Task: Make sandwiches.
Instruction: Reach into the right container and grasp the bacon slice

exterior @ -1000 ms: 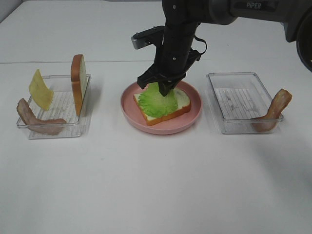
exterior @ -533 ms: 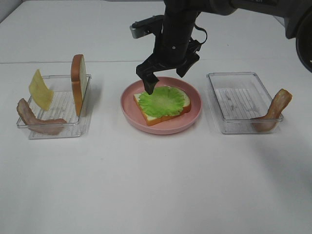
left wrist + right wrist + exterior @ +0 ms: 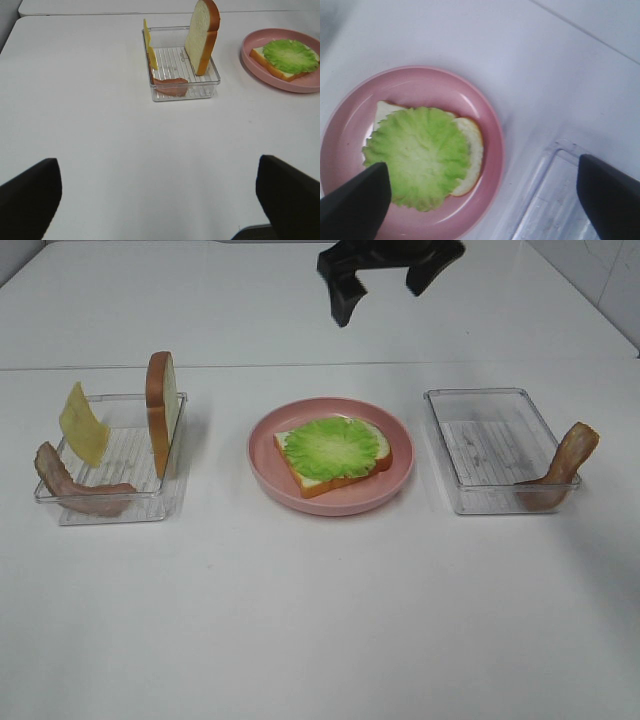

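Note:
A bread slice (image 3: 345,478) lies on the pink plate (image 3: 262,465) with a green lettuce leaf (image 3: 330,445) flat on top. High above it my right gripper (image 3: 385,275) is open and empty; its wrist view looks down on the lettuce (image 3: 417,155), bread (image 3: 472,150) and plate (image 3: 487,125). The left tray (image 3: 125,455) holds an upright bread slice (image 3: 160,410), a yellow cheese slice (image 3: 82,423) and a bacon strip (image 3: 75,490). My left gripper (image 3: 160,200) is open and empty, well short of that tray (image 3: 182,92). It is out of the exterior view.
To the right of the plate stands a clear tray (image 3: 490,445), with a second bacon strip (image 3: 565,465) leaning over its right rim. The white table (image 3: 320,620) stretches in front of the trays.
My right gripper opened, left the lettuce lying on the bread, and rose straight up to the top of the exterior view.

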`<state>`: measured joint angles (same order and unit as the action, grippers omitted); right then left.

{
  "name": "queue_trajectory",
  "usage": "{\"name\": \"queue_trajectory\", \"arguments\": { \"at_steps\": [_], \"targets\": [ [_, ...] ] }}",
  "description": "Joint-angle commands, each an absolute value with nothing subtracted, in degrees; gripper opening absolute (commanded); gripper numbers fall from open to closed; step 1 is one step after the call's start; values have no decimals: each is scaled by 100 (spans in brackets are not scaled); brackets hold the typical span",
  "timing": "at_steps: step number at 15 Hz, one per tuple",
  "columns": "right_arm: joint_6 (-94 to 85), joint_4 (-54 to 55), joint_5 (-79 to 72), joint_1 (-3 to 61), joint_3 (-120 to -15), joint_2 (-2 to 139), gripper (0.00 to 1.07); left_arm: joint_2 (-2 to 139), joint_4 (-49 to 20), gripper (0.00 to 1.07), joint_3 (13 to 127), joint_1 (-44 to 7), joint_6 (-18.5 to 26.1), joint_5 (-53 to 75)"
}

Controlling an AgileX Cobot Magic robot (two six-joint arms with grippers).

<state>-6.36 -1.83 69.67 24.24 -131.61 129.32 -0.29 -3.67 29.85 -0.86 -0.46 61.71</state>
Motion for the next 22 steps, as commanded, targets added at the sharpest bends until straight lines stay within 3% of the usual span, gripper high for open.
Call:
{"name": "queue_trajectory", "arguments": {
  "at_steps": [1, 11, 22],
  "targets": [
    [-573, -132, 7620, 2057, -13189, 12588, 98, -126, -384, 101, 2974, -52, -40, 6154],
    [-481, 516, 7620, -132, -11545, 11700, 98, -126, -384, 101, 2974, -52, -40, 6154],
    [-579, 550, 5901, -298, -8806, 11700, 98, -126, -384, 101, 2974, -52, -40, 6154]
  ]
}}
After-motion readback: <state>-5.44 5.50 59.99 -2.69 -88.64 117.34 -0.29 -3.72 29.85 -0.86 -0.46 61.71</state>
